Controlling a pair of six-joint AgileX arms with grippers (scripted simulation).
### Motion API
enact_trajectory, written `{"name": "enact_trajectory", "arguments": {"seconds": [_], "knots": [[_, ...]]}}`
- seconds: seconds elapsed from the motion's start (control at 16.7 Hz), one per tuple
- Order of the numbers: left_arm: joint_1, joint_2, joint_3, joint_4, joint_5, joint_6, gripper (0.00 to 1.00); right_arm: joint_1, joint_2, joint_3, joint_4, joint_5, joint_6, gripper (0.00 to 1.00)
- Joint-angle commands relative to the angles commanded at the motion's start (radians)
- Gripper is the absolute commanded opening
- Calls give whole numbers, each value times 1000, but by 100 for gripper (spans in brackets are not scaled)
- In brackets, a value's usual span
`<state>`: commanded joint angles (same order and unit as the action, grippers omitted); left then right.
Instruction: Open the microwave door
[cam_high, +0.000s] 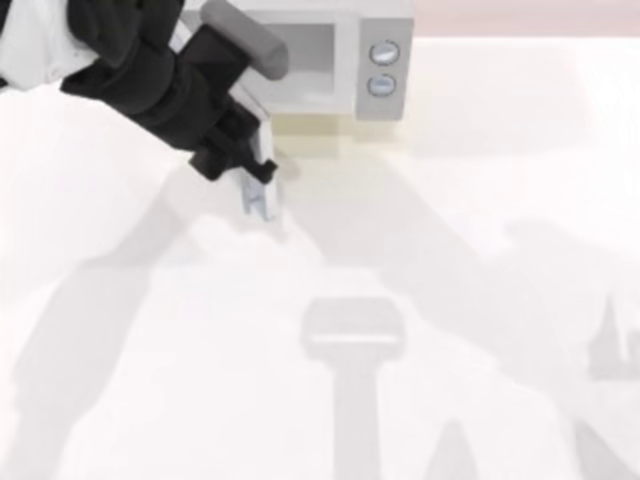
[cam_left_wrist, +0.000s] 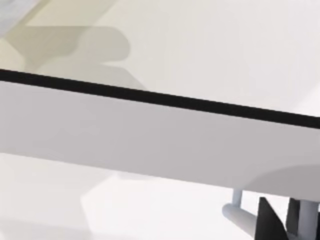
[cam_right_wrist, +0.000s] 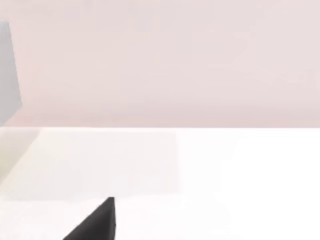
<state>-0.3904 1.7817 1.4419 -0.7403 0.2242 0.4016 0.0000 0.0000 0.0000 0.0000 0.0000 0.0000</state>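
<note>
The light-grey microwave (cam_high: 345, 60) stands at the table's back middle, its cavity showing. The microwave door (cam_high: 263, 140) is swung out toward the front, edge-on from above. My left gripper (cam_high: 256, 196) reaches in from the back left and is shut on the door's pale handle (cam_high: 259, 207) at the door's free end. In the left wrist view the door (cam_left_wrist: 150, 135) is a wide grey band with a black edge, and dark fingers (cam_left_wrist: 267, 225) sit around the handle bar (cam_left_wrist: 242, 219). My right gripper (cam_right_wrist: 100, 225) shows only in its wrist view, parked off to the right.
Two round knobs (cam_high: 384, 52) (cam_high: 380, 85) sit on the control panel right of the cavity. A grey side of the microwave (cam_right_wrist: 7, 70) shows far off in the right wrist view. White table (cam_high: 450, 300) spreads in front, crossed by arm shadows.
</note>
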Motion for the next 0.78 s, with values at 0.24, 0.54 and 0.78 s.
{"name": "enact_trajectory", "arguments": {"seconds": [0.24, 0.54, 0.78], "knots": [[14, -6, -12, -8, 17, 35, 0, 0, 0, 0, 0, 0, 0, 100], [14, -6, -12, -8, 17, 35, 0, 0, 0, 0, 0, 0, 0, 100], [14, -6, -12, -8, 17, 35, 0, 0, 0, 0, 0, 0, 0, 100]]}}
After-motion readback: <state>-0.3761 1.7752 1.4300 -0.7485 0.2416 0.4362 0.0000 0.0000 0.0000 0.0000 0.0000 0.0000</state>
